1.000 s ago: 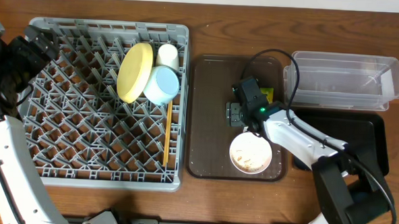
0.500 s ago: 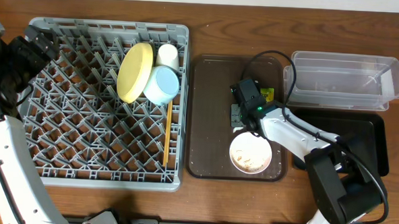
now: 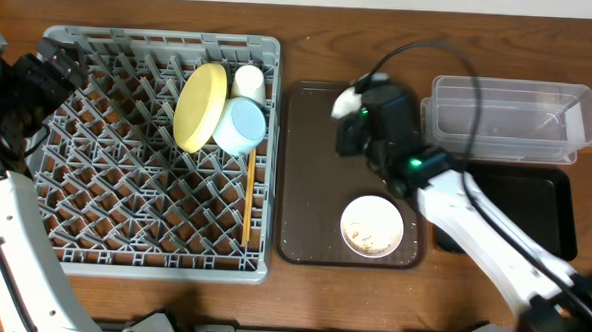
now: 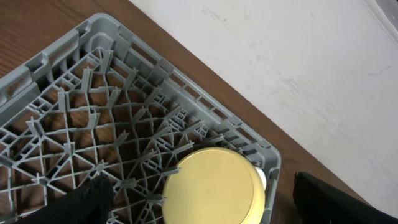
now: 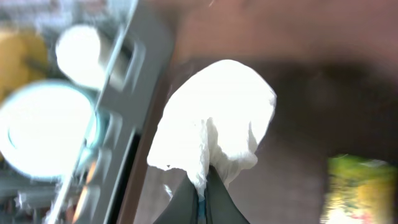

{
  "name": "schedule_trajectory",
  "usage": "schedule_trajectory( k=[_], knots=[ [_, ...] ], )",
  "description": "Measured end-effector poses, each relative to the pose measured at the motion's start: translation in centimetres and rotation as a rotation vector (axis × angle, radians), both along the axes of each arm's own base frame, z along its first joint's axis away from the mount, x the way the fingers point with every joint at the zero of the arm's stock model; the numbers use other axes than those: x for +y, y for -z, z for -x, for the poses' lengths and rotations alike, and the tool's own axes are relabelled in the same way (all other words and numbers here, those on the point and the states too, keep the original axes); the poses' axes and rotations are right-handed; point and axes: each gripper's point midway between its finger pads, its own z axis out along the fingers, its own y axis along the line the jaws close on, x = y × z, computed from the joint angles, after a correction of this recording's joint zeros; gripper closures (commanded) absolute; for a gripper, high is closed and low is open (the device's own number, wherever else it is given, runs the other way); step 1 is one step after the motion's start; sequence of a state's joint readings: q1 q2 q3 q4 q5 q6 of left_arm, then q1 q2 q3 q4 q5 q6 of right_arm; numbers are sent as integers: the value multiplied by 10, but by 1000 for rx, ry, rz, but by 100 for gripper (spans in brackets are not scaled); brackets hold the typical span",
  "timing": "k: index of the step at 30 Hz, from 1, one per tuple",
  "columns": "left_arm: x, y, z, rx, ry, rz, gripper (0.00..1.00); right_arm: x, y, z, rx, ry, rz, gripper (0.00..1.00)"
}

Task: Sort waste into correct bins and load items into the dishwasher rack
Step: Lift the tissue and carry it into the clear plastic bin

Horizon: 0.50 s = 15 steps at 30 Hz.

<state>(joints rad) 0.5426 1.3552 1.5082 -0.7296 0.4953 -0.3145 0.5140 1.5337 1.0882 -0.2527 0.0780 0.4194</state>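
Now right fingers (image 5: 183, 208) pinch napkin (image 5: 217, 118) above brown tray (image 3: 310, 187), arm outstretched; left fingers (image 4: 87, 200) wide apart over rack (image 4: 62, 124).

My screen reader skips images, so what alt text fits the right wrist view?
The right gripper pinches a crumpled white napkin over the brown tray. Blurred at left are the grey rack, a light blue bowl and a white cup; a yellow-green wrapper lies lower right.

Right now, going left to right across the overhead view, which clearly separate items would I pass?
yellow plate → chopsticks → crumpled napkin → clear tub
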Motion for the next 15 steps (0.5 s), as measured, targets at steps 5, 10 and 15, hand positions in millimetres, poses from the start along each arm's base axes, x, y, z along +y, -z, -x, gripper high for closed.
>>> schedule_trajectory(
  k=[5,10,15],
  knots=[
    [0,0,0,0,0,0,6,-56,-3,-6,-16,183,147,99],
    [0,0,0,0,0,0,7,-115,7,-15,9,354,247,99],
    [0,0,0,0,0,0,7,-160,5,-22,9,477,275,99]
  ],
)
